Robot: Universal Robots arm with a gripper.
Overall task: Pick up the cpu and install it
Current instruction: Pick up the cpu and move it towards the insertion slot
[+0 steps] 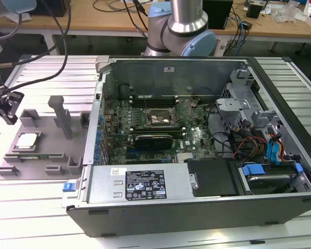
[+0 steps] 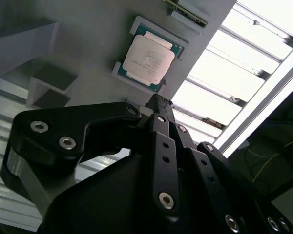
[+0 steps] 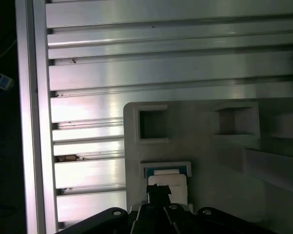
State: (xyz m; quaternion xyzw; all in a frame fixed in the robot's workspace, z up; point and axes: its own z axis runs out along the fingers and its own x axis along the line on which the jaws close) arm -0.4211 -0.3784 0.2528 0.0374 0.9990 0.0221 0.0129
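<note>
End effector [image 2: 156,101] closed and empty, I hover near the cpu [image 2: 149,59], which lies in its grey holder [image 1: 49,144] on the surface [image 1: 36,207] beside the open computer case [image 1: 197,140]. Pickup step, I judge: grasping calls for parted fingers [image 2: 159,124].

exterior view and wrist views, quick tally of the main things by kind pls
cpu: 1
grey holder: 1
open computer case: 1
robot arm: 1
pincer: 1
total: 5
</note>
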